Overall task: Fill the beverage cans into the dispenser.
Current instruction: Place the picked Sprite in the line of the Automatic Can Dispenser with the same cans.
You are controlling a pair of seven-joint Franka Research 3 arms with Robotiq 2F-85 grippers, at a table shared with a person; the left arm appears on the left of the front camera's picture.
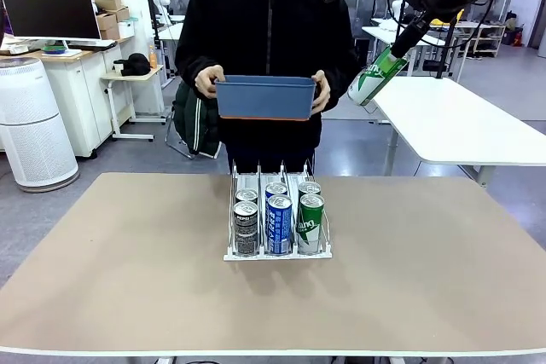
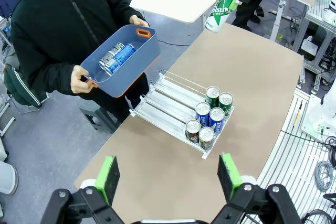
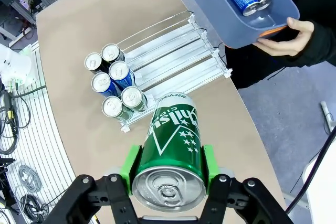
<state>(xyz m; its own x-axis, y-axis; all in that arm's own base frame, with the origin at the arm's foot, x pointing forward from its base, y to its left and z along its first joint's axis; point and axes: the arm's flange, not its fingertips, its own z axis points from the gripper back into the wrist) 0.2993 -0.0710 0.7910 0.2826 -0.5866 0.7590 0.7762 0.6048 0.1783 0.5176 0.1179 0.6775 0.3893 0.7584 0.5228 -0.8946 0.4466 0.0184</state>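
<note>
Six cans [image 1: 279,224] stand in the dispenser [image 1: 277,254], which sits mid-tabletop [image 1: 119,262]. Two black fill its left lane, two blue the middle and two green the right, all upright and bunched at the end nearest my front camera. My right end effector [image 3: 169,167] is clamped on a seventh, a green can [image 3: 173,127], with its green pads [image 3: 129,163] pressed to both sides of the can near its silver top. In the front view that can hangs tilted, base down and leftward, high over the tabletop's far right side, well apart from the dispenser. My left end effector [image 2: 169,177] hangs high above the tabletop with its pads spread wide and nothing between them. At the far edge a person holds a blue tub [image 1: 264,98] in both hands [image 1: 207,81], above and behind the dispenser. Inside the tub lie spare cans [image 2: 116,59], blue and black, on their sides, touching one another.
</note>
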